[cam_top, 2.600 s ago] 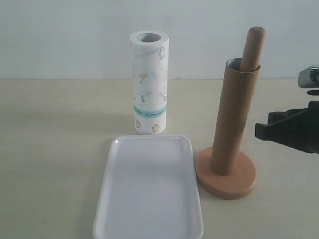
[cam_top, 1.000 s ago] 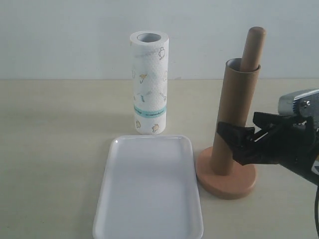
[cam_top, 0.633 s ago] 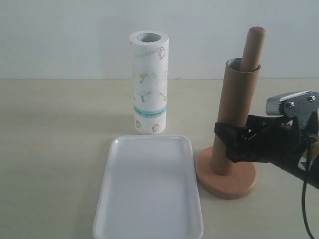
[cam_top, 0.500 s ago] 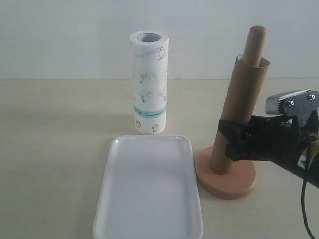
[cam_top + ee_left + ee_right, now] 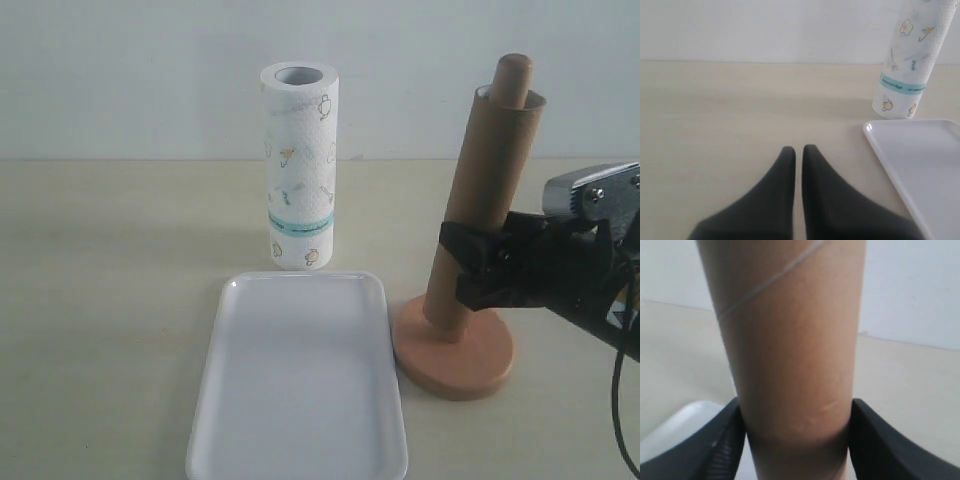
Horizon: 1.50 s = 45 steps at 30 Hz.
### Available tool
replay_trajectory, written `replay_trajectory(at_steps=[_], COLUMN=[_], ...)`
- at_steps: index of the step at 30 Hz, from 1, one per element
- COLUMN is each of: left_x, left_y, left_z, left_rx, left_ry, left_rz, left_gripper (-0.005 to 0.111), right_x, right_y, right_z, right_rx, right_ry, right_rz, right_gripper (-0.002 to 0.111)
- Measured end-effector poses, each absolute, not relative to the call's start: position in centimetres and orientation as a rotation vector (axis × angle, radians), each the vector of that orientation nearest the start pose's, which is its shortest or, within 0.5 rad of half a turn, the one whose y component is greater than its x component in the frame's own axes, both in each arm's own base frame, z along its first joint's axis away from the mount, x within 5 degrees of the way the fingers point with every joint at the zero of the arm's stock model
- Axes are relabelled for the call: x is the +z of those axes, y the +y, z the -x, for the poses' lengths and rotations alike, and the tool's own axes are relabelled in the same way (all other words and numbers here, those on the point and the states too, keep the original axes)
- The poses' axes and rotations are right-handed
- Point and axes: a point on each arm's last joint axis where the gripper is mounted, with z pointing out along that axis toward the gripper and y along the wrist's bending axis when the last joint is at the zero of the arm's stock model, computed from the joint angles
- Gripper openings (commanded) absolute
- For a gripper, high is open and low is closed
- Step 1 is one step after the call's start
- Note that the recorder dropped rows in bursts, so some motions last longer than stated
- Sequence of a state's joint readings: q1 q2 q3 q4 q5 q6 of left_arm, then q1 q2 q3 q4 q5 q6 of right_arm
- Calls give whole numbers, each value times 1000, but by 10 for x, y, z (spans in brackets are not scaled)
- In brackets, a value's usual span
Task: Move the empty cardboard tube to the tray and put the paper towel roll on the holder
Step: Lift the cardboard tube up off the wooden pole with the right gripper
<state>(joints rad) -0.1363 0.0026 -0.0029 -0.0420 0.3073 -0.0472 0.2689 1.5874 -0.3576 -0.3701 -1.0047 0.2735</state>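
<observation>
The empty cardboard tube (image 5: 490, 170) is still sleeved over the holder's post (image 5: 514, 72) and leans to the right, its lower end just above the round base (image 5: 455, 362). My right gripper (image 5: 470, 265) is shut on the tube's lower half. In the right wrist view the tube (image 5: 790, 335) fills the space between both black fingers (image 5: 722, 442). The paper towel roll (image 5: 298, 170) stands upright behind the white tray (image 5: 300, 400). My left gripper (image 5: 798, 149) is shut on nothing, well above the table, left of the tray (image 5: 920, 170) and the roll (image 5: 912, 60).
The table is beige and ends at a pale wall behind. The tray lies just left of the holder's base, almost touching it. Part of the tray's rim (image 5: 675, 432) shows behind the right gripper's finger.
My right gripper came in from the right and shut on the tube. The tube then tipped to the right and rose slightly up the post. Roll and tray have not moved.
</observation>
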Motion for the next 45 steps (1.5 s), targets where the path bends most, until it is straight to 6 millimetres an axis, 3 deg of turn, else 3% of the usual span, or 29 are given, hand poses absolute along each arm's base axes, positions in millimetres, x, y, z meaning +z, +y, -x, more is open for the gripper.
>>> replay_trajectory(at_steps=[9,23,32,39,45], left_x=[186,186,186,186,186], left_y=[-9,-9,-9,-9,-9], left_z=[-54,-54,-54,-54,-54], left_rx=[-172,-172,-172,-172,-172], left_ry=[1793,1793,1793,1793,1793], left_rz=[-53,-53,-53,-53,-53], left_gripper=[5,5,5,5,5], right_x=[235,328,406,447,455], right_y=[88,68,63,70,88], right_z=[-215,-149,-112,-97,-103], right_rx=[510,451,508,744,1009], right_ry=[1470,1090,886,933,1124], right_rz=[399,374,393,439,534], right_gripper=[0,0,0,0,0])
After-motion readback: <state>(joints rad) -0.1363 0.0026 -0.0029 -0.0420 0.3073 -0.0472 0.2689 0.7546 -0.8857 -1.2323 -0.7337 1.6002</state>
